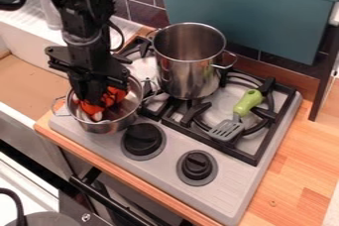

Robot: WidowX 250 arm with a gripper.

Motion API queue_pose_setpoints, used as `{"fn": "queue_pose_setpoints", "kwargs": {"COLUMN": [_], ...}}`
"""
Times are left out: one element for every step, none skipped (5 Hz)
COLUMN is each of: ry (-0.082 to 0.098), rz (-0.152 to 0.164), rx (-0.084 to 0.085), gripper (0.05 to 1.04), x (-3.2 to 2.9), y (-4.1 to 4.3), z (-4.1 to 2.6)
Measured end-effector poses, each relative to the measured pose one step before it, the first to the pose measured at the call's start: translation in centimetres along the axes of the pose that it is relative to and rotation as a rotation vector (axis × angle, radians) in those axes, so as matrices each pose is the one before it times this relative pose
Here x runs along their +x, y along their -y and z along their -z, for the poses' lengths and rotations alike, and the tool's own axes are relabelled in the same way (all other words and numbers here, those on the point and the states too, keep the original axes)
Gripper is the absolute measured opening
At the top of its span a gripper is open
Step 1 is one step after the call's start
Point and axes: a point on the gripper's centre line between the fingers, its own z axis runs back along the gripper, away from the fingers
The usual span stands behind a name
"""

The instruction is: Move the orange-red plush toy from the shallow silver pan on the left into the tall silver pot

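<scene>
Tool (97, 102) at orange item (118, 94)

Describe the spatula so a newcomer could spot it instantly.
On the grey stove, find the tall steel pot. Beside it, a spatula lies across the black grate, slotted head toward the knobs. Its green handle sets it apart from pot and knobs.

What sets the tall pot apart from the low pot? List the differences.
The tall pot is deep and narrow for its height, while the low pot is shallow. The tall pot stands farther back on the stove; the low pot sits at its front left corner. The gripper reaches down into the low pot, by something orange-red, but not into the tall pot. Both are shiny metal with loop handles.
</scene>
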Motion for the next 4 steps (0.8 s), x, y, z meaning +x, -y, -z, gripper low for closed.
{"fn": "queue_pose_setpoints", "kwargs": {"ry": [-0.0185,0.0026,-0.049,-0.0287], "rz": [-0.0067,-0.0267,-0.0399,-0.0148], "rx": [-0.0209,-0.0278,-0.0333,-0.0536], "gripper": [0.133,0.12,0.12,0.12], "x": [0.013,0.299,0.563,-0.947], "y": [0.126,-0.349,0.013,0.619], "z": [-0.324,-1.956,-2.657,-2.262]}}
